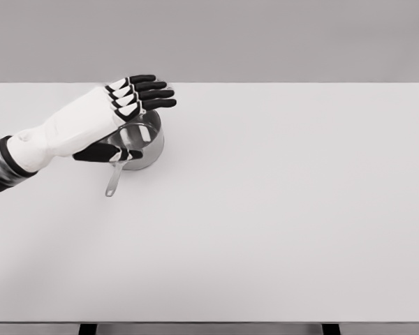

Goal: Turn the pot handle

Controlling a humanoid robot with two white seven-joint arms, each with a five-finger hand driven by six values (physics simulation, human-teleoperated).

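A small steel pot (145, 143) stands on the white table (279, 209) at the left, its handle (114, 180) pointing toward the front and slightly left. My left hand (136, 112) hovers over the pot's rim, the four fingers (153, 94) stretched out flat above it and the thumb (101, 153) lying low by the root of the handle. The hand looks open, holding nothing. Part of the pot's left side is hidden under the palm. No right arm shows.
The table's far edge runs just behind the hand. Dark table legs (87, 329) show below the front edge.
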